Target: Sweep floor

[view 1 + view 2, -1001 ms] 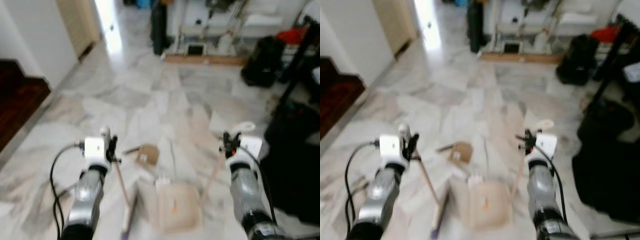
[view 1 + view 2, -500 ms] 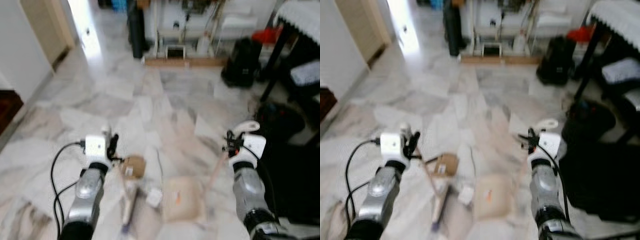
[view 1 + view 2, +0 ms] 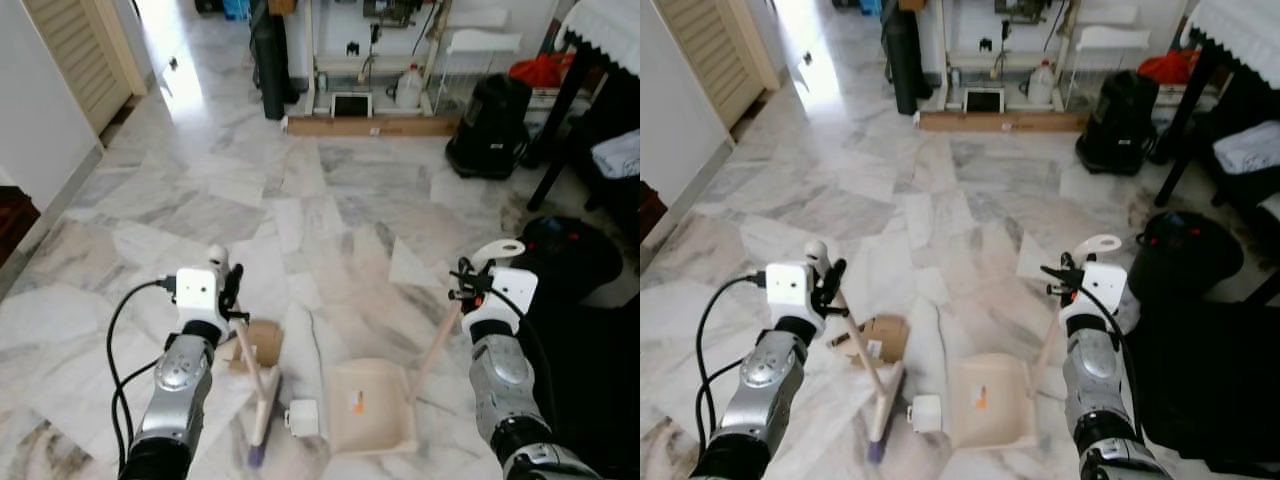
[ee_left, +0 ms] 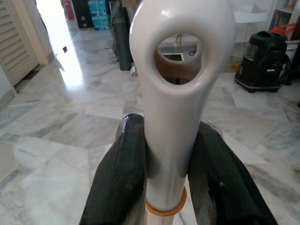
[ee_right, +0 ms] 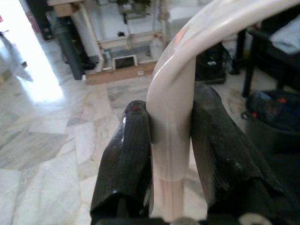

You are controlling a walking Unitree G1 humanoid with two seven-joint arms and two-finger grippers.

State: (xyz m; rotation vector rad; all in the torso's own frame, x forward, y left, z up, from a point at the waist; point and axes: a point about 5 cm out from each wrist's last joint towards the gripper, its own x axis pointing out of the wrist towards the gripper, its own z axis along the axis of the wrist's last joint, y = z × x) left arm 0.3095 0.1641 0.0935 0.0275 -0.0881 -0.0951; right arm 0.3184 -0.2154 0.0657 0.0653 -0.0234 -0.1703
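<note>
Two tools are in my grip: my left gripper (image 4: pixel 164 187) clamps the broom (image 3: pixel 252 375), bristles on the floor (image 3: pixel 200 200) between cardboard (image 3: pixel 262 342) and dustpan (image 3: pixel 370 405), whose handle my right gripper (image 5: pixel 171 154) squeezes.

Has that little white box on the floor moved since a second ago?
Yes. The white box sat just beyond the dustpan; it now lies beside its left edge, near the broom head.

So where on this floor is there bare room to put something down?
Bare marble floor runs ahead toward the louvred door. It is crowded between the grippers: broom, brown cardboard scrap, small white box and dustpan. On the robot's right, a black bin crowds the edge.
</note>
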